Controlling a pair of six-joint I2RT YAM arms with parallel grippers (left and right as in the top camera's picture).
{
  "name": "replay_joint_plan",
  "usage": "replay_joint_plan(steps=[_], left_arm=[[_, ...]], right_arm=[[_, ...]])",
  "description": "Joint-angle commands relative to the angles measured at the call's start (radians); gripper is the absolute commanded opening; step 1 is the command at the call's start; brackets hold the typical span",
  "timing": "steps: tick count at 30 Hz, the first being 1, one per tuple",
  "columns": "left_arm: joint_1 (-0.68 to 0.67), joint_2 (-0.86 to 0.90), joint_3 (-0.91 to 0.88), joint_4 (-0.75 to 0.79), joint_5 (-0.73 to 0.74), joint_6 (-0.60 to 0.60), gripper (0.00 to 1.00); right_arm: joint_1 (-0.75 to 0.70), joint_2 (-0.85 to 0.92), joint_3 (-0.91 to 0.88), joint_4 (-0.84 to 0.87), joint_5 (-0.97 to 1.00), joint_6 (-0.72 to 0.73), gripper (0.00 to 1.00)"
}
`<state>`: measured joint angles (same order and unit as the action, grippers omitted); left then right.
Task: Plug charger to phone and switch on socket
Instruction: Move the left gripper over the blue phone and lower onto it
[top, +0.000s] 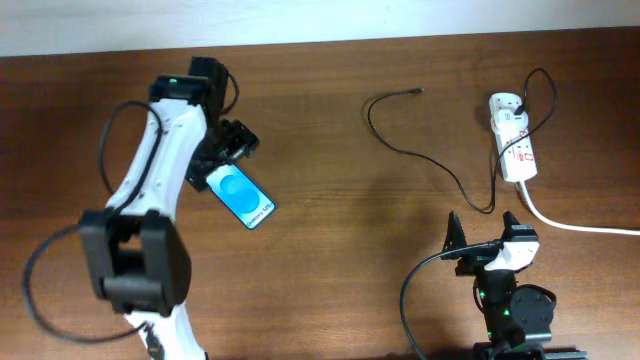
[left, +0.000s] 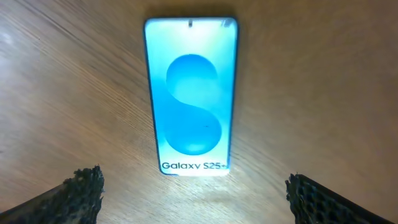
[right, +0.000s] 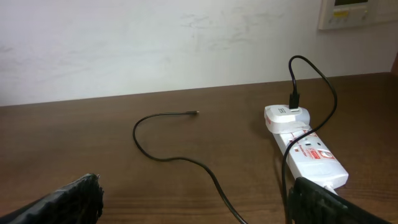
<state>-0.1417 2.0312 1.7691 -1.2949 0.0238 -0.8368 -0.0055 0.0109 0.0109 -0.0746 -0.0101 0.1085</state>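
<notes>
The phone (top: 243, 197) lies flat on the wooden table at the left, blue screen up; in the left wrist view (left: 191, 96) its text end points toward me. My left gripper (top: 222, 150) is open just behind the phone, its fingers (left: 193, 199) spread wide and empty. The charger cable (top: 420, 160) snakes across the table, its connector tip (top: 417, 91) lying free at the far middle (right: 195, 112). The cable's other end is plugged into the white socket strip (top: 515, 140) at the far right (right: 308, 152). My right gripper (top: 483, 232) is open and empty near the front edge.
The socket's thick white cord (top: 580, 226) runs off to the right edge. A pale wall (right: 186, 43) stands behind the table's far edge. The left arm's black cable (top: 40, 280) loops over the table at the front left.
</notes>
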Motion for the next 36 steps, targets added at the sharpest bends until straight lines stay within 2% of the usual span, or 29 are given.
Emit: replay_joint_plan(steps=[1,6,36], left_arm=[[0.014,0.08,0.016,-0.024,0.047,0.047,0.99],[0.021,0.095,0.014,-0.025,-0.013,0.088,0.99],[0.031,0.097,-0.237,0.256,0.046,0.089,0.99]], right_arm=[[0.006,-0.007,-0.005,-0.004,-0.013,0.004,0.98],[0.006,-0.007,-0.005,-0.004,-0.012,0.004,0.98],[0.006,-0.007,-0.005,-0.004,-0.012,0.004,0.98]])
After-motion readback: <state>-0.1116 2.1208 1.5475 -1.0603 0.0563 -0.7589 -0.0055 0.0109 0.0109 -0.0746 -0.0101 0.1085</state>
